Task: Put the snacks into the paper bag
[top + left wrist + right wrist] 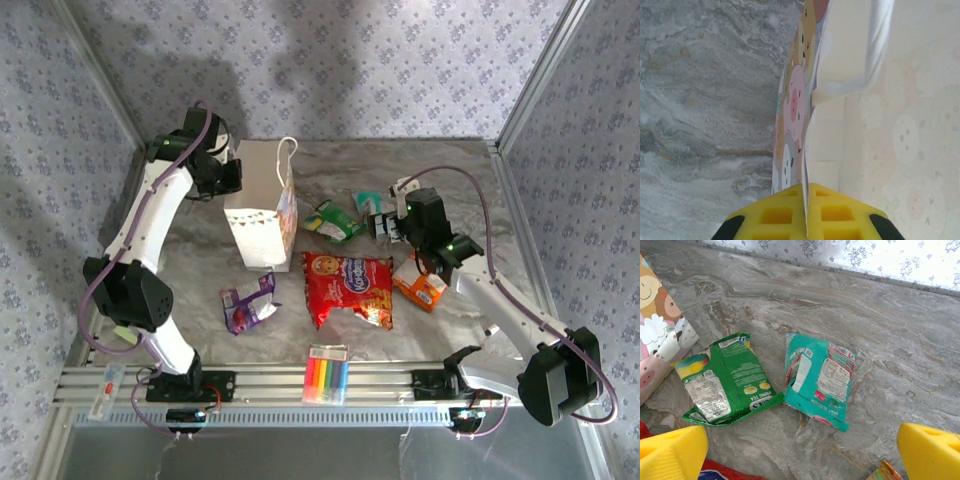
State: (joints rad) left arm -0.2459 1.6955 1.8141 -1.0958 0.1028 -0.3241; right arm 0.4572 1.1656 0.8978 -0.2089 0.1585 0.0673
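Five foil snacks are on show in the top view, count them off: one large red packet (348, 288) at centre, one orange packet (420, 284) to its right, one green packet (335, 221) and one teal packet (370, 204) just above centre, and one purple packet (247, 304) left of centre. There is one white paper bag (262, 205) at upper left of centre. One rainbow-striped pack of markers (327, 375) sits at bottom centre.
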